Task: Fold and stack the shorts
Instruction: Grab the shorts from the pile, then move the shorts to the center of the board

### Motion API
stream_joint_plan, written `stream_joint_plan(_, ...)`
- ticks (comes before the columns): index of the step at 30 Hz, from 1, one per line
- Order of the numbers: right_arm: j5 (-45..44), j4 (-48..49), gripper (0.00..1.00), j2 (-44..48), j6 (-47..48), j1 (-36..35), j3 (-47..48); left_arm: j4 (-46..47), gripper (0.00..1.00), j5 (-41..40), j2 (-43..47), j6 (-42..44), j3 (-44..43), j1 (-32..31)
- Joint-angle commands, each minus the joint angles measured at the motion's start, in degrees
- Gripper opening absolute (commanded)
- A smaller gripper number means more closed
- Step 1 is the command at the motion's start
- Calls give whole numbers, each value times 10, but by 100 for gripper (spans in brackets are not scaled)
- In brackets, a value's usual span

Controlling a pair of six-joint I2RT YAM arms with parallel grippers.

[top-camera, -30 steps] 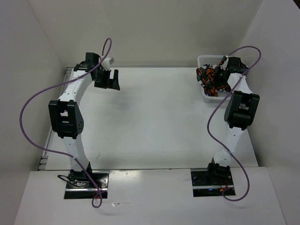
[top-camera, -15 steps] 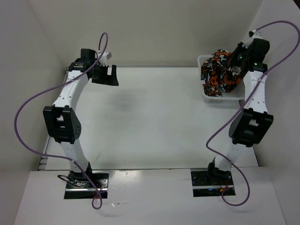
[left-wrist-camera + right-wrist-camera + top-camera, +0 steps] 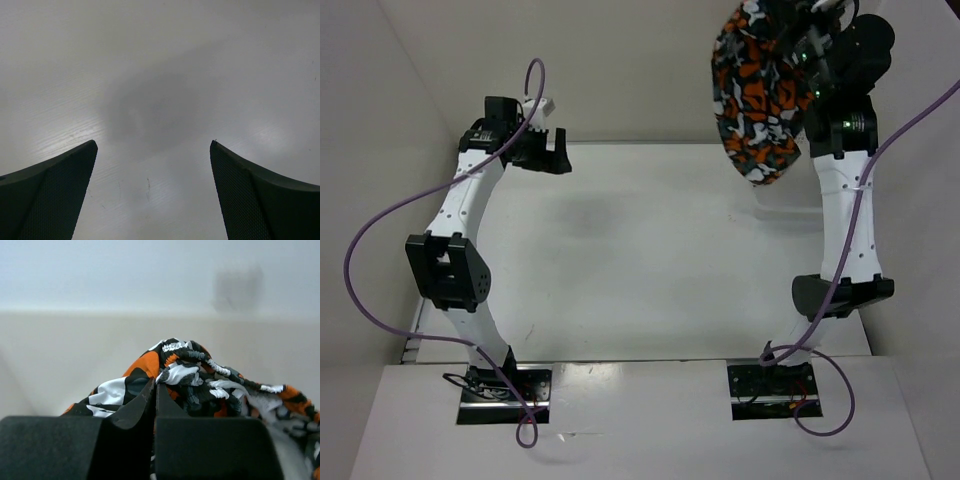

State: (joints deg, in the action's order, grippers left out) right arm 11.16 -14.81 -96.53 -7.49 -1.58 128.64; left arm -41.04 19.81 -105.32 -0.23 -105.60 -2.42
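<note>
The shorts point(image 3: 758, 95), printed in orange, black, grey and white blotches, hang high in the air at the back right, lifted well above the table. My right gripper point(image 3: 807, 45) is shut on their bunched cloth near the top. In the right wrist view the two jaws are pressed together at the gripper point(image 3: 155, 385), with the shorts point(image 3: 200, 375) bunched just beyond them. My left gripper point(image 3: 552, 157) hovers open over the back left of the table; its wrist view shows wide-apart fingers point(image 3: 60, 190) and nothing between them but the bare table point(image 3: 160, 100).
The white table point(image 3: 640, 250) spreads between the two arms, with walls close on the left, back and right. Purple cables loop off both arms. The basket is hidden behind the hanging shorts and the right arm.
My right arm has risen steeply, pulling the shorts up out of the basket and high above the table. The left arm has risen slightly, still open.
</note>
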Motion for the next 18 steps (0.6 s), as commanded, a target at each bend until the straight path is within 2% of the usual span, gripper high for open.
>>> stream_joint_plan(1,-43,81,0,-27,37,-78,134,28,100,-1,35,2,-29,-2)
stream_joint_plan(2,-43,81,0,-41,37,-93,194,28,100,-1,40,2,-37,-2)
stream_joint_plan(5,-34,87,0,-91,8,-131,274,28,100,-27,52,2,-43,-2)
stream_joint_plan(10,-16,30,0,-112,-59,-168,273,33,100,-58,71,2,-55,37)
stream_joint_plan(12,0,10,0,-112,-99,-175,221,33,100,-65,71,2,-62,54)
stream_joint_plan(15,15,-9,0,-91,-151,-180,87,39,100,-78,77,2,-62,82)
stream_joint_plan(16,23,-9,0,-82,-161,-180,-3,39,100,-87,83,2,-57,87)
stream_joint_plan(17,36,8,9,-60,-161,-180,-53,39,100,-87,83,2,-57,94)
stream_joint_plan(18,58,18,25,-48,-168,-180,-102,39,100,-106,88,2,-38,94)
